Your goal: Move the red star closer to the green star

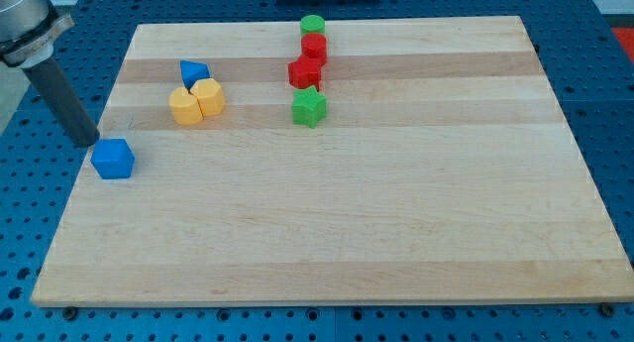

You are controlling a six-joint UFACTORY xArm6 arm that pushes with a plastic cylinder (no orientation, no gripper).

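The red star [304, 71] lies near the view's top centre of the wooden board. The green star [309, 108] sits just below it, almost touching. A red block [315, 48] and a green round block [313, 26] stand above the red star in a line. My tip [89, 141] is at the board's left edge, far to the view's left of both stars, just up and left of a blue cube [113, 159].
Two yellow blocks [196, 101] sit side by side left of the stars, with a blue block [194, 72] just above them. The board's left edge [87, 173] runs close by my tip.
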